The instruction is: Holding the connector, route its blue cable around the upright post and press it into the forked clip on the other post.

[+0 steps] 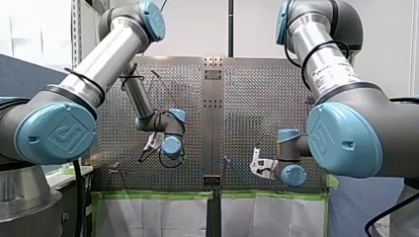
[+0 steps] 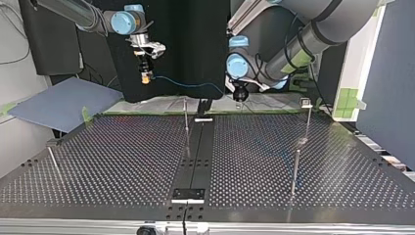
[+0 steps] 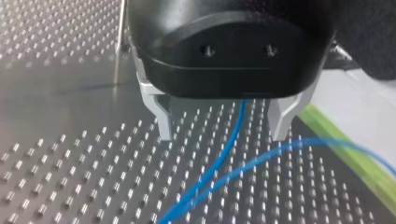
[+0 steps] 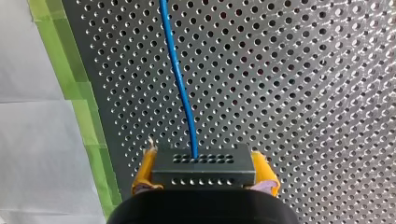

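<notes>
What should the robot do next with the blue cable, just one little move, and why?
Probably shut my left gripper on the cable. Its fingers stand open with the cable running between them, while my right gripper holds the connector. A second grip would likely help steer it around the post.

Your left arm [image 1: 99, 69] and right arm [image 1: 326, 64]: silver tubes, grey joints, light-blue caps embossed with a logo, black cables strapped alongside. Your left claw [image 3: 222, 133]: rounded black housing, two screw holes, pale metal fingers [image 3: 161, 116]. Your right claw [image 4: 205, 175]: black body, yellow pads [image 4: 142, 172].
</notes>
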`<move>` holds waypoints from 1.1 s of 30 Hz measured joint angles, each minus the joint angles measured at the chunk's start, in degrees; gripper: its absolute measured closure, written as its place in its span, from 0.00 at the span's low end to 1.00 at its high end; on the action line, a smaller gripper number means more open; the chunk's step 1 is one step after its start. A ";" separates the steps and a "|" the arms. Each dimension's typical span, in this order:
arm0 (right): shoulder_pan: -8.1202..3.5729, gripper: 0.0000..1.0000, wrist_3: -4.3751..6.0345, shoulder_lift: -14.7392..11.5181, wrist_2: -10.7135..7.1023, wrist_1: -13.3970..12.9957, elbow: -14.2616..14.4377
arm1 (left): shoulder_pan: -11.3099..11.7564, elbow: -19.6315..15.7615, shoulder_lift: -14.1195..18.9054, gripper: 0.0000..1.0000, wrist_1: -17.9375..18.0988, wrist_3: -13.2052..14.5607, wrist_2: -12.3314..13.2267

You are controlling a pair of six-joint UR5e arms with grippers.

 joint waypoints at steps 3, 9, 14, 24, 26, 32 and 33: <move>0.07 1.00 0.01 0.00 -0.01 0.01 -0.01 | -0.58 0.06 -1.43 0.00 1.35 -0.70 0.80; 0.10 1.00 0.07 0.01 -0.02 0.19 -0.01 | -0.95 0.39 -4.25 0.00 3.43 -1.39 0.56; 0.15 1.00 0.04 0.00 -0.02 0.40 -0.01 | -1.07 0.50 -5.27 0.00 4.03 -1.63 0.69; 0.41 1.00 0.04 0.00 0.05 0.66 -0.01 | -2.37 0.88 -5.44 0.00 5.17 -3.89 1.80; 0.45 1.00 0.04 0.00 0.05 0.77 -0.01 | -2.73 0.90 -5.43 0.00 5.16 -4.47 2.07; 0.63 1.00 0.04 0.00 0.04 0.93 -0.01 | -3.83 0.93 -5.46 0.00 4.71 -5.74 1.96; 0.66 1.00 0.03 -0.01 0.04 0.97 -0.01 | -3.96 0.93 -5.46 0.00 4.64 -5.94 2.05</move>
